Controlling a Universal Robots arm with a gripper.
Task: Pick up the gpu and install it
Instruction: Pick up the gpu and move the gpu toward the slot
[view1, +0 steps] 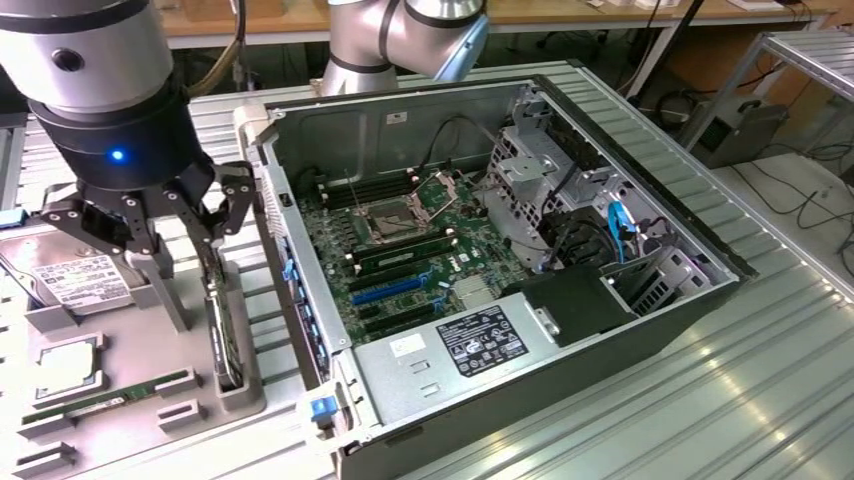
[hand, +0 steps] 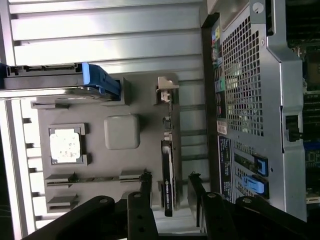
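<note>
- The gripper (hand: 169, 181) hangs over the grey parts tray (view1: 134, 445), its jaws spread wide and holding nothing.
- Directly under it is the gpu (hand: 167, 165), standing on edge in a slotted stand at the side of the tray nearest the computer case (view1: 561, 380). In the wrist view one finger sits on each side of the thin dark card, with a gap showing on both sides.
- In the exterior view the gripper (view1: 190, 290) reaches down beside the gpu (view1: 223, 340). We cannot tell whether its tips are below the card's top edge.
- We judge the step in hand to be the pick-up: the approach looks lined up, but the card is not gripped or lifted.
- In our judgement a grasp here calls for the jaws to be centred across the card's thickness and low enough to get a firm hold. The squeeze should be even, and the pull straight out of the stand so the card does not bind.
- Elsewhere on the tray lie the memory stick (view1: 107, 402), a processor (view1: 67, 365) and the hard drive (view1: 74, 278), all apart from the fingers.
- Farther off, the case lies open on the ribbed metal table (view1: 761, 400). Its motherboard (view1: 414, 250) is exposed, and the expansion slots (view1: 387, 292) hold no card.
</note>
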